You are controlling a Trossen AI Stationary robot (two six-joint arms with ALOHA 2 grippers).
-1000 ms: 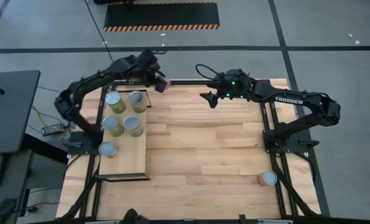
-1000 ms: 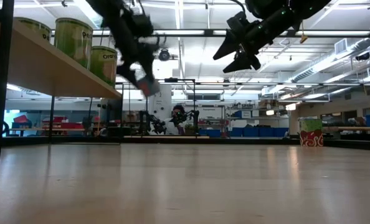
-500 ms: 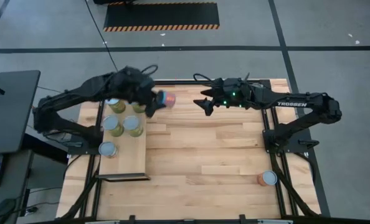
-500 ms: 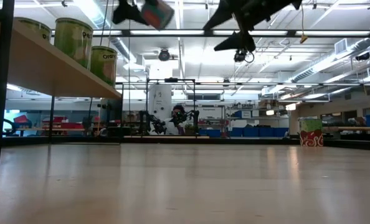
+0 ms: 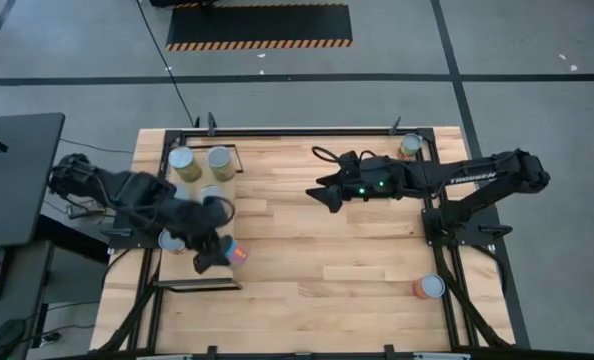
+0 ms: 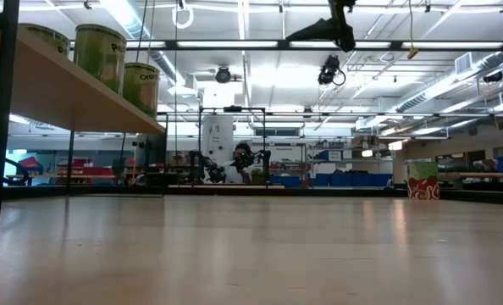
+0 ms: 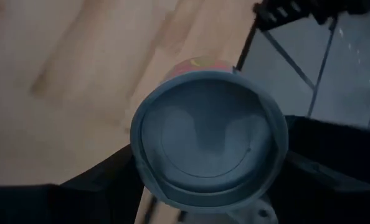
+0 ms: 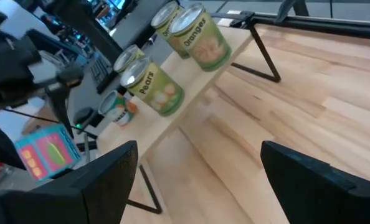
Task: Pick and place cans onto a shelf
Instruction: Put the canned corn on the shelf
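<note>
- The plank tabletop [image 5: 327, 240] is sitting on a grey floor; the low view is looking into a bright workshop.
- The left gripper [image 5: 222, 255], over the tabletop's upper left a second ago, is now hanging over the shelf [image 5: 212, 265] at lower left, clenching a pink-labelled can [image 5: 237, 254].
- The right gripper [image 5: 327, 193] is waiting at centre, jaws spread, holding nothing.
- Only the left wrist view is showing that can's silver end [image 7: 208, 138].
</note>
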